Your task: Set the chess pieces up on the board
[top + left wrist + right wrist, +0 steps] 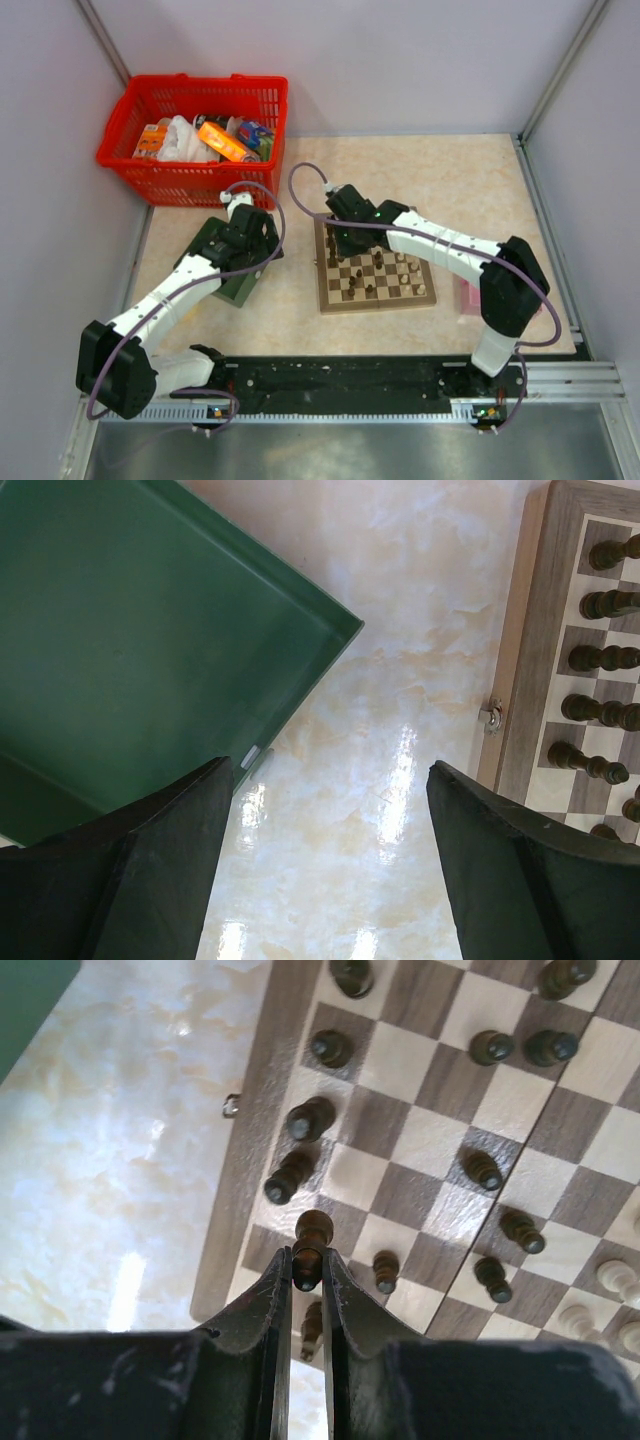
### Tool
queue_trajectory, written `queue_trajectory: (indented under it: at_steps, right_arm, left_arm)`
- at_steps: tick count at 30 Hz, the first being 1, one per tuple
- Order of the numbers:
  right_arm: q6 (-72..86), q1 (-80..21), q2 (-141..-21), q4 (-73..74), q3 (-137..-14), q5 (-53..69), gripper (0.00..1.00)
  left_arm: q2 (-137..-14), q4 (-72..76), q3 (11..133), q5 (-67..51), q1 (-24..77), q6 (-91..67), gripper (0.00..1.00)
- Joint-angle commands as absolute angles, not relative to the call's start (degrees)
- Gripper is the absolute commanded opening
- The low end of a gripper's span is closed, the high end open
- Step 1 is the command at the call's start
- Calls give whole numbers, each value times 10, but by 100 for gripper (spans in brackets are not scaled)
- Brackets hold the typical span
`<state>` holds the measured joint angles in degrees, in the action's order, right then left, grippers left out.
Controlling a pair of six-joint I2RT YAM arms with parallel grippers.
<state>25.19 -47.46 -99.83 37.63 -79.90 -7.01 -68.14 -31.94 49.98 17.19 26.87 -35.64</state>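
Note:
The chessboard [377, 296] lies at the table's middle, with dark brown and cream pieces standing on it. My right gripper [335, 236] hovers over the board's far left corner, shut on a dark brown piece [311, 1245] held above the squares near the board's left edge [240, 1190]. Several dark pieces [309, 1118] stand along that edge and a few cream pieces [615, 1278] show at the right. My left gripper [330, 810] is open and empty above bare table, between the green tray [130, 650] and the board's edge [530, 660], where dark pieces [600, 658] stand in a row.
A red basket [195, 135] full of packets stands at the back left. The green tray [240, 285] lies under my left arm. A pink box [465, 297] sits right of the board, partly hidden by my right arm.

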Motion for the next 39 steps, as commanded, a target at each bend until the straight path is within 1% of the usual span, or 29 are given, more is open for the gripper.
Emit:
queue_trajectory:
  at_steps: [1,7,22,39]
  right_arm:
    - [267,-505,-976,374,-798,-77,8]
    - [274,-526,-995,374,-797,-82,8]
    - [266,-529,-1041,358,-806,-82,8]
    - [265,-529,-1060,339,-798,-89,12]
  left_arm:
    - [-684,-308,506,172,265,-355,83]
    - [-688,-307,506,171,265,-353,83]
    - [-696,-312,507,181,266,-349,82]
    - [-704,-311,512,178,265,-349,82]
